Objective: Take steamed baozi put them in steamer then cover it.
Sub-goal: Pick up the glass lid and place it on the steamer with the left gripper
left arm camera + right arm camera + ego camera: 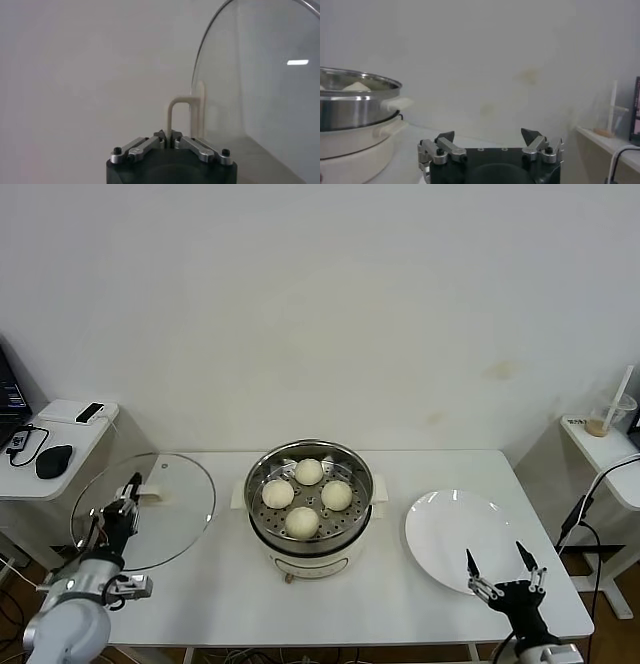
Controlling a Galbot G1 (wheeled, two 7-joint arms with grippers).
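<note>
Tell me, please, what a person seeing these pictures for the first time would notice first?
The eye goes first to the steamer at the table's middle, with four baozi on its perforated tray. Next comes the cover, a clear glass lid held tilted above the table's left end by the left gripper, which is shut on its cream handle. On the right, a bare white plate lies by the open right gripper.

The head camera looks forward and down from high over the bench (400, 604), taking in both hands and the wall behind. The left wrist camera sits just behind the left hand (169, 138), facing along it at the cover (260, 85) close ahead. The right wrist camera looks low past the right hand (489, 137); the steamer (355, 107) beside it also shows from the head.
</note>
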